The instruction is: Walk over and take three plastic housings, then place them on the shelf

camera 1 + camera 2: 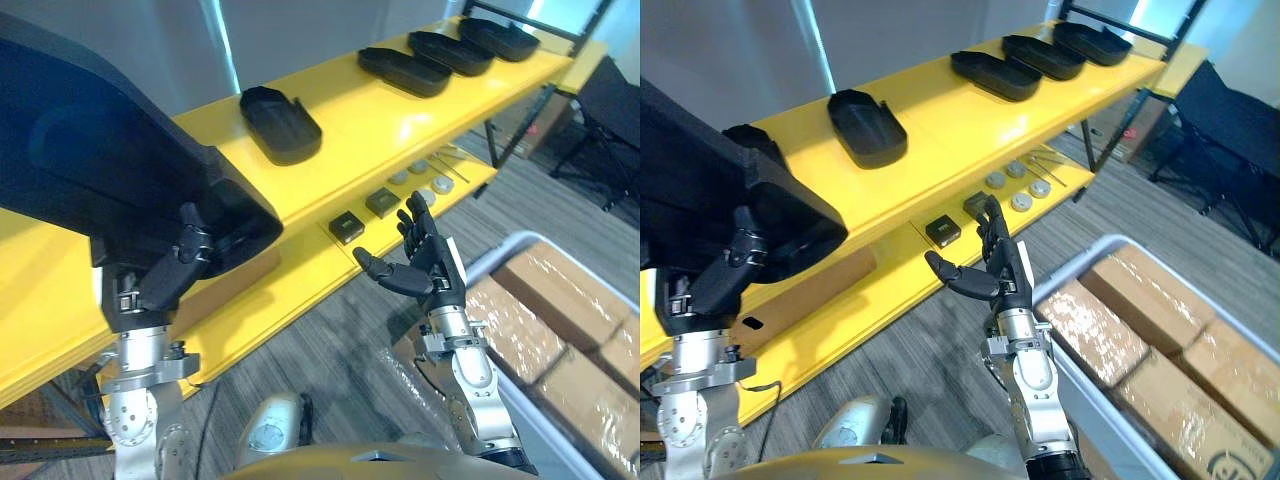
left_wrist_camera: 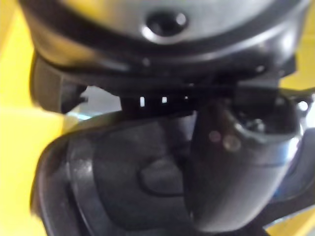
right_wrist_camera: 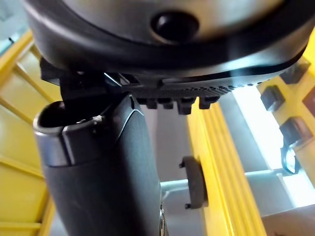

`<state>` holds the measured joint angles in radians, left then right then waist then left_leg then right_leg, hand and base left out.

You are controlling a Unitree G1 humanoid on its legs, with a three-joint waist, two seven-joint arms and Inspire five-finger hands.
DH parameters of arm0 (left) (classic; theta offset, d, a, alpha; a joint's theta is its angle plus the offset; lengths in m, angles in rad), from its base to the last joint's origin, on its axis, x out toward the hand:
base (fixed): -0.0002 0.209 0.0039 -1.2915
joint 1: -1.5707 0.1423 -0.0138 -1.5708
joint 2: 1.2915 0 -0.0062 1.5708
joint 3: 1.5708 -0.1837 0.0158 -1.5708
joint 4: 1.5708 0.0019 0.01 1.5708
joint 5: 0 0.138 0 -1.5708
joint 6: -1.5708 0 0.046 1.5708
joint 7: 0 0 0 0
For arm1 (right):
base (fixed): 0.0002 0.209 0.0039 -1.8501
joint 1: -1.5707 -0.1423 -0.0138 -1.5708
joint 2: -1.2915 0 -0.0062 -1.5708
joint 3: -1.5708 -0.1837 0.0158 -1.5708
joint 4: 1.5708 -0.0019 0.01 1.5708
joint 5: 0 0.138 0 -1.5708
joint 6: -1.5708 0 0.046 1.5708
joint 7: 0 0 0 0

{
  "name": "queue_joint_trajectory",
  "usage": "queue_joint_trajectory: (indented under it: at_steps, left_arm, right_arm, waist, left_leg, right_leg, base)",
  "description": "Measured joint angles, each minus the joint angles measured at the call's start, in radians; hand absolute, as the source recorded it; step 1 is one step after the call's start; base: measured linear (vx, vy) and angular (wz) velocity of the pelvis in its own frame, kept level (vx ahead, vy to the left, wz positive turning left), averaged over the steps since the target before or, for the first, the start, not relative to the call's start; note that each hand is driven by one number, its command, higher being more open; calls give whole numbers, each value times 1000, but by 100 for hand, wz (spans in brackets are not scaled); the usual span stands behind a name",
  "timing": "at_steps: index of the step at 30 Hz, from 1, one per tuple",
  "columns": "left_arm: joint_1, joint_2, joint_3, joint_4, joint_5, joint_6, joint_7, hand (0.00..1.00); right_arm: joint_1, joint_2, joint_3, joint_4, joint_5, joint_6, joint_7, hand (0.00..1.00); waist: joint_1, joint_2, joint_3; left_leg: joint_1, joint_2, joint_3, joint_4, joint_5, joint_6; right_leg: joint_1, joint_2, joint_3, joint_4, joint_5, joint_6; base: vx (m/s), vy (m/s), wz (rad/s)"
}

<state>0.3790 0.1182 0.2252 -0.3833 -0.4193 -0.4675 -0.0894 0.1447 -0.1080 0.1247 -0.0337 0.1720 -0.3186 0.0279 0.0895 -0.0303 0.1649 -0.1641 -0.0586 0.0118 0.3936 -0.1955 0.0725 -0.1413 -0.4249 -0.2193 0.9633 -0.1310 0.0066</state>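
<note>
Your left hand (image 1: pixel 175 268) is curled onto the edge of the held housing (image 1: pixel 100 150), which hangs large and close over the left end of the top shelf (image 1: pixel 400 130). Your right hand (image 1: pixel 425 265) is empty, fingers spread wide, in front of the lower shelf (image 1: pixel 290 290), near the small parts (image 1: pixel 347 227).

Risks:
- The grip looks like an edge pinch on a big shell. Judged from that, a quick swing or tilt could lever the held housing out of your fingers, and it would hit the shelf lip or the floor.
- Two housings sit just along the top shelf. Set yours down too far that way and you may knock or overlap them.
- Come in low and the shell's underside may catch the shelf's front edge.
- Your right hand is close to the lower shelf. A careless reach could sweep the small parts, and the bin (image 1: pixel 500 250) of boxes (image 1: pixel 560 340) is just beside that arm.

Hard to see:
- The held housing blocks the drop spot under it, and its far end is cut off.
- How far your left fingers wrap is unclear: the left wrist view is dark on dark.
- The small parts are too small to identify.
</note>
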Motion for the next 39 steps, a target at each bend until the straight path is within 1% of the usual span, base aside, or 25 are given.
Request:
queue_joint_trajectory:
  at_steps: [1,2,3,5,6,7,8,9,10,11,12,14,16,25,26,27,28,29,31,34,35,36,37,38,39]
  left_arm:
    - [-1,1,18,0,-14,0,3,0]
    - [-6,2,26,0,-17,1,5,0]
    - [-26,8,26,0,-21,1,10,0]
    - [-90,36,12,11,-18,1,28,0]
    - [-137,60,-6,38,-18,5,38,0]
    - [-150,68,-9,45,-17,5,43,0]
    - [-154,89,-6,42,-21,4,48,0]
    - [-155,74,-7,45,-20,3,47,0]
    - [-155,46,-14,45,-21,3,45,0]
    - [-157,39,-15,46,-26,5,39,0]
    - [-174,36,-34,60,-41,14,17,0]
    - [-194,33,-75,70,-43,18,-17,0]
    - [-194,33,-99,69,-41,18,-41,0]
    - [-166,-8,-122,60,-38,39,-11,0]
    - [-163,-24,-136,60,-38,44,-3,0]
    - [-164,-34,-151,60,-36,51,-1,0]
    - [-162,-29,-171,59,-35,51,-1,0]
    - [-151,-31,-180,59,-24,51,-4,0]
    - [-118,-37,-181,60,2,51,-13,0]
    - [-75,-44,-178,58,18,48,-31,0]
    - [-68,-44,-177,56,30,48,-41,0]
    - [-68,-13,-164,59,30,53,-75,0]
    - [-64,4,-162,58,30,60,-81,0]
    - [-66,16,-154,60,30,64,-87,0]
    - [-69,33,-126,62,28,80,-93,0]
  right_arm:
    - [-16,-6,-12,0,-19,0,-8,100]
    - [-34,-8,-29,0,-31,-1,-13,100]
    - [-60,-14,-53,-5,-30,-2,-20,100]
    - [-96,-36,-95,-29,-29,-3,-38,100]
    - [-99,-57,-135,-53,-26,-2,-39,100]
    - [-102,-64,-153,-61,-22,-4,-34,100]
    - [-120,-85,-179,-63,13,-21,-22,100]
    - [-129,-105,-193,-63,17,-29,-19,100]
    - [-154,-146,-217,-63,30,-38,-16,100]
    - [-165,-162,-227,-63,32,-39,-17,100]
    - [-168,-178,-263,-63,31,-42,-27,100]
    - [-159,-174,-311,-70,31,-42,-61,100]
    - [-134,-166,-339,-129,30,-42,-74,100]
    - [-35,-56,-346,-181,63,-60,7,100]
    - [-20,-47,-343,-181,75,-59,11,100]
    - [-18,-42,-343,-180,78,-60,14,100]
    - [-22,-39,-349,-179,84,-60,15,100]
    - [-27,-46,-349,-178,92,-60,26,100]
    - [-38,-67,-339,-176,138,-63,76,100]
    - [-38,-94,-315,-159,207,-85,116,100]
    - [-34,-94,-314,-158,220,-91,116,100]
    - [-24,-42,-307,-131,236,-114,106,100]
    - [1,-21,-291,-128,232,-114,97,100]
    - [22,-12,-273,-127,227,-115,92,100]
    - [41,5,-236,-114,224,-111,93,100]
  waist:
    - [-1,18,10]
    - [-3,18,7]
    - [-13,36,4]
    - [-38,26,-1]
    - [-50,21,-3]
    - [-57,13,-8]
    - [-69,-27,-34]
    - [-66,-16,-44]
    - [-60,25,-52]
    - [-65,40,-53]
    - [-74,58,-54]
    - [-90,58,-53]
    - [-92,62,-56]
    - [-93,64,-53]
    - [-97,54,-43]
    - [-103,24,-19]
    - [-104,22,-3]
    - [-109,13,11]
    - [-117,52,25]
    - [-110,90,13]
    - [-111,101,6]
    - [-107,62,11]
    - [-104,45,7]
    - [-92,39,8]
    - [-87,36,12]
  left_leg:
    - [54,4,-24,-47,16,-12]
    - [93,9,-40,-79,23,-17]
    - [115,20,-69,-102,21,-24]
    - [136,14,-136,-104,6,-47]
    - [158,2,-177,-106,-4,-64]
    - [171,-5,-191,-110,-9,-72]
    - [185,-30,-199,-109,-30,-100]
    - [182,-17,-199,-99,-48,-109]
    - [164,30,-167,-76,-69,-132]
    - [158,56,-122,-75,-71,-136]
    - [156,101,-15,-85,-63,-141]
    - [181,132,142,-128,-20,-130]
    - [214,128,172,-198,9,-122]
    - [205,95,137,-223,36,-123]
    - [180,78,117,-184,48,-147]
    - [129,72,127,-119,22,-130]
    - [109,105,134,-89,7,-130]
    - [82,158,132,-52,7,-156]
    - [61,284,88,-13,37,-201]
    - [110,312,29,-18,44,-220]
    - [121,310,42,-29,12,-260]
    - [119,252,82,4,-48,-290]
    - [91,230,92,48,-78,-262]
    - [59,223,97,93,-100,-245]
    - [29,214,121,124,-110,-218]
  right_leg:
    - [-17,52,-11,-49,-63,2]
    - [-31,98,-9,-133,-98,6]
    - [-53,172,30,-288,-109,24]
    - [-93,256,153,-441,-84,70]
    - [-98,271,181,-491,-58,100]
    - [-94,265,173,-519,-31,102]
    - [-82,244,132,-614,125,73]
    - [-59,238,106,-626,96,74]
    - [-15,269,63,-695,100,66]
    - [4,277,34,-721,104,60]
    - [42,289,-16,-751,105,52]
    - [101,288,-77,-782,101,45]
    - [132,286,-104,-810,100,45]
    - [155,261,-140,-855,105,54]
    - [155,230,-156,-841,99,52]
    - [158,178,-168,-821,93,60]
    - [158,148,-179,-795,82,70]
    - [156,126,-185,-766,63,91]
    - [140,85,-178,-677,22,128]
    - [78,6,-95,-586,-11,209]
    - [74,0,-84,-592,-1,226]
    - [80,-53,-37,-634,43,223]
    - [95,-63,-30,-694,94,186]
    - [95,-65,-28,-741,182,173]
    - [84,-64,-46,-793,327,161]
  base:
    - [439,88,55]
    - [489,63,71]
    - [335,-8,72]
    - [323,-83,123]
    - [332,-143,145]
    - [355,-210,145]
    - [292,-207,91]
    - [404,-281,79]
    - [255,-180,45]
    - [315,-200,78]
    - [176,-105,92]
    - [191,-121,92]
    - [134,-62,48]
    - [24,16,15]
    - [-75,87,63]
    - [-99,105,74]
    - [-123,122,69]
    - [-111,136,50]
    - [-98,265,18]
    - [-109,474,-32]
    - [-80,671,-31]
    - [-75,652,-19]
    - [-76,722,-24]
    - [-99,656,-23]
    - [-72,529,-27]
